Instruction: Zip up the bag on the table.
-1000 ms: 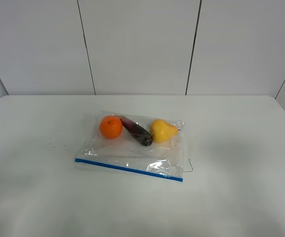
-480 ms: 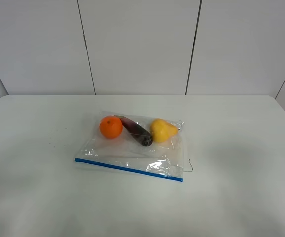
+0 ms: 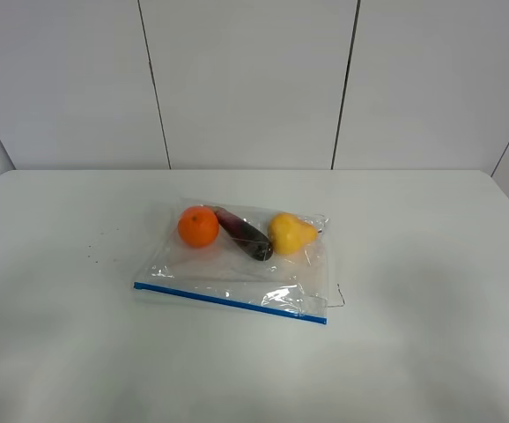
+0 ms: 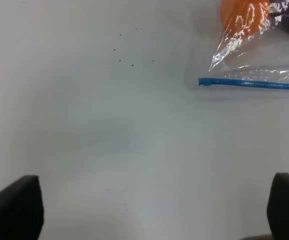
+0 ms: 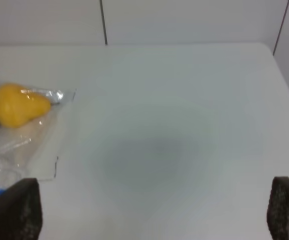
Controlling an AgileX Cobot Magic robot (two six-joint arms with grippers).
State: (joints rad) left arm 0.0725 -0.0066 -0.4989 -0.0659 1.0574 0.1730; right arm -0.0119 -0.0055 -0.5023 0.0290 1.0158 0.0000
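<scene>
Nothing on the table has moved since the earlier frames: the clear rectangular plastic zip bag lies just as it did, a little left of centre on the plain white matte surface. Through the plastic show a round orange, a dark purple eggplant and a yellow pear, ranged along the bag's 12 o'clock edge, while the blue zip strip runs along its 6 o'clock edge.

Neither arm appears in the high view. Each wrist view shows its gripper spread wide with nothing held, left gripper and right gripper alike, both apart from the bag.

Judging by this, the approach step is in hand. Next, one gripper would likely need to pin one end of the strip while the other pinches and runs along it.
</scene>
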